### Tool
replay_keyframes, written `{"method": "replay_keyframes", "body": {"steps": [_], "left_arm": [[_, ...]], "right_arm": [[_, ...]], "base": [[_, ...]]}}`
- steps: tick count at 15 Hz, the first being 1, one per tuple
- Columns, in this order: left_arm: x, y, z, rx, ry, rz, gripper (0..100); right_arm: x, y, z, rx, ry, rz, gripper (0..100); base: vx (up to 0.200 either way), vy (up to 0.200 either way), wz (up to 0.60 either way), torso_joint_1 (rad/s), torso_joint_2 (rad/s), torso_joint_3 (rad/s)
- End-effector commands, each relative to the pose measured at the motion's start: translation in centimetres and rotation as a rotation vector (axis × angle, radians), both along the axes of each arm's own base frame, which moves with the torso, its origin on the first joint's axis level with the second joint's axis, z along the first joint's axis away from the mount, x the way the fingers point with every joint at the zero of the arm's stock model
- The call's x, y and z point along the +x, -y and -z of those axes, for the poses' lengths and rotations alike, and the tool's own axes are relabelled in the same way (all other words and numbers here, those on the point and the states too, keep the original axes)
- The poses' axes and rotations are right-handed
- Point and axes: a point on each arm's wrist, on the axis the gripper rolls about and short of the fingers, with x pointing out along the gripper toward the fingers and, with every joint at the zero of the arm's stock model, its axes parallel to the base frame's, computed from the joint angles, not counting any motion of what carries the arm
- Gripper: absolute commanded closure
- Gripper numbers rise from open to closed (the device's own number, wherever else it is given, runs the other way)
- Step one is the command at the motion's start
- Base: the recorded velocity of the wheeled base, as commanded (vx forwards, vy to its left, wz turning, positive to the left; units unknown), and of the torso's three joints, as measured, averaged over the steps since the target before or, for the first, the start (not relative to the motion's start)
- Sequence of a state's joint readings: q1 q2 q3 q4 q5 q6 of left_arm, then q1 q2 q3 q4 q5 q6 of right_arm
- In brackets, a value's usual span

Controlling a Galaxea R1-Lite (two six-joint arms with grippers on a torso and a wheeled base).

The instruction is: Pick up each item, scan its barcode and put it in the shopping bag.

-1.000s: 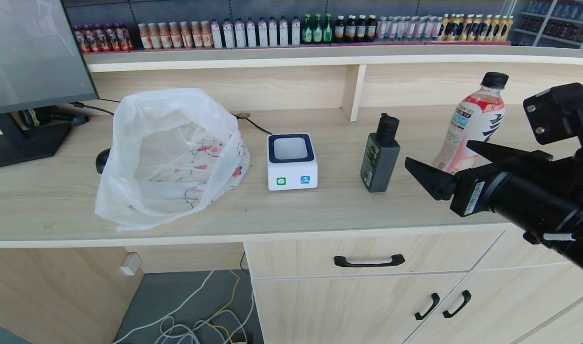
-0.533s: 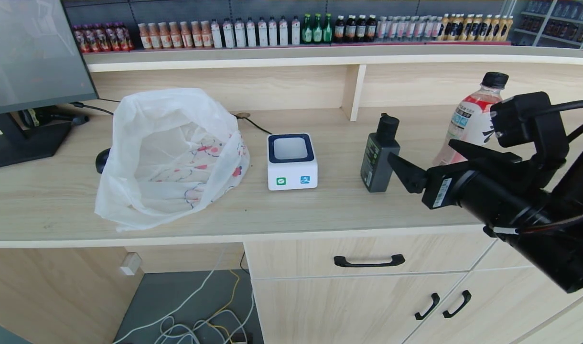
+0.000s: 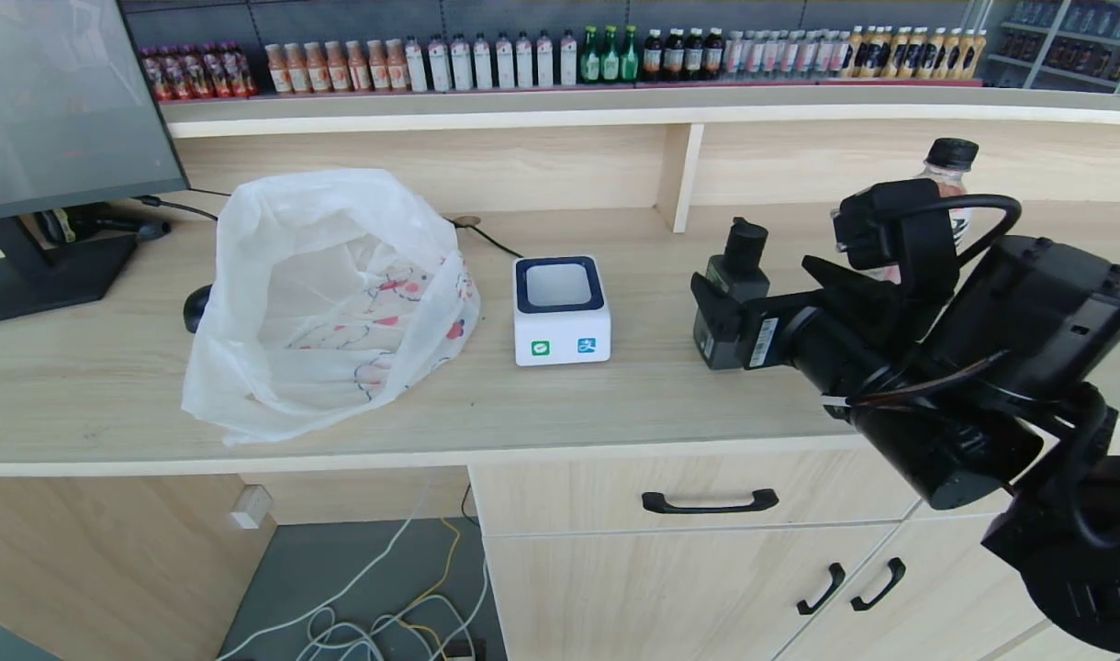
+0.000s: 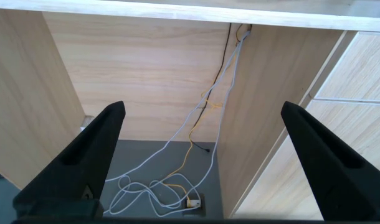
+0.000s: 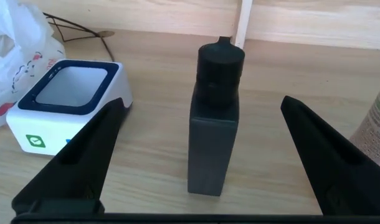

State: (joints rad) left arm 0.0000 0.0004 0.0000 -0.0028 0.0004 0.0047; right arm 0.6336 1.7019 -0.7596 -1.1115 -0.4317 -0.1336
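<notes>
Wooden checkout counter [image 3: 615, 404]: right gripper [image 5: 202, 106] spread wide astride the upright dark flip-cap bottle [image 5: 213, 143], left gripper [image 4: 202, 106] likewise spread below; an off-centre squeeze could topple the bottle.

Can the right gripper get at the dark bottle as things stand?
Probably yes: the right gripper is open and the dark bottle stands upright in line with its gap, nothing between.
</notes>
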Motion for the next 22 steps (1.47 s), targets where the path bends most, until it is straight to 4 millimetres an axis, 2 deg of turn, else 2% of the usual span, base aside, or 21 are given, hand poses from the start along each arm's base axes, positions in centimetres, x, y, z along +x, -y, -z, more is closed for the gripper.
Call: {"method": "replay_keyframes", "body": {"steps": [1,9,13,22], "left_arm": [[0.0,0.0,0.0,0.0,0.001,-0.001,0],[0.0,0.0,0.0,0.0,0.001,-0.001,0],[0.0,0.0,0.0,0.0,0.001,-0.001,0],[0.0,0.0,0.0,0.0,0.001,-0.001,0]], "right_arm": [[0.9,-0.5,0.7,-0.01,-0.016,0.009,0],[3.6,-1.9,1.1,0.031,-0.017,0.071,0],[5.5,-1.6,1.0,0.04,-0.004,0.106,0],[6.2,-1.6,2.5,0.018,-0.039,0.113,0]], "base": [[0.0,0.0,0.0,0.0,0.0,0.0],[0.0,0.0,0.0,0.0,0.0,0.0],[0.0,0.0,0.0,0.0,0.0,0.0],[0.0,0.0,0.0,0.0,0.0,0.0]]}}
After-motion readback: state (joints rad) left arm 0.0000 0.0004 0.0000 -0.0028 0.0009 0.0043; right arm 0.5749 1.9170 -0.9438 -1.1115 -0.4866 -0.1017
